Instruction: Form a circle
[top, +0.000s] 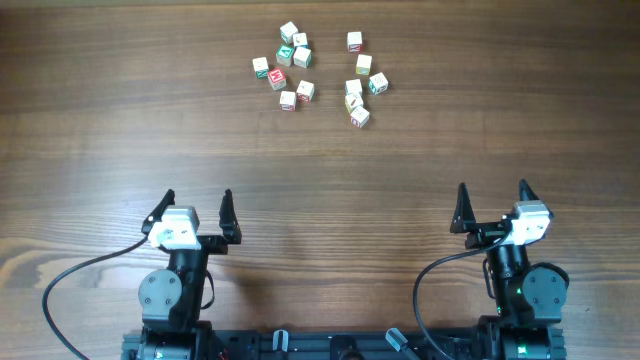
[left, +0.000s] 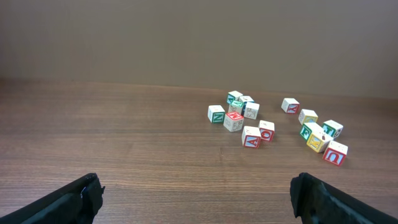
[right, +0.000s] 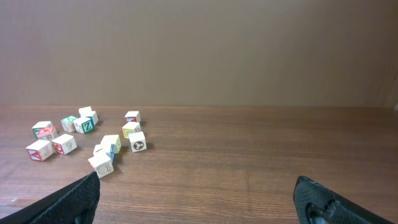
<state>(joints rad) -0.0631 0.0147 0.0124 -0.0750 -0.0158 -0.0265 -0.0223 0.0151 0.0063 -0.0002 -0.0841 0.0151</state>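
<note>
1. Left jaws spread wide, holding nothing, 7 o'clock on counter (top: 100, 150).
2. Right jaws spread too, empty, 5 o'clock.
3. Lettered wooden cubes (top: 303, 57) at 12 o'clock: two loose clusters side by side, well apart from both jaws.

place: robotics lab bench | evidence: wood-grain table (top: 90, 140), plain beige wall (left: 186, 37), cabled robot arms (top: 172, 290)

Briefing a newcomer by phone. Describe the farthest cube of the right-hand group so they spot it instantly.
On the wooden table, cubes lie in two loose groups. Take the right-side group. The cube wanted caps its far end; every neighbour lies nearer the robot.
</note>
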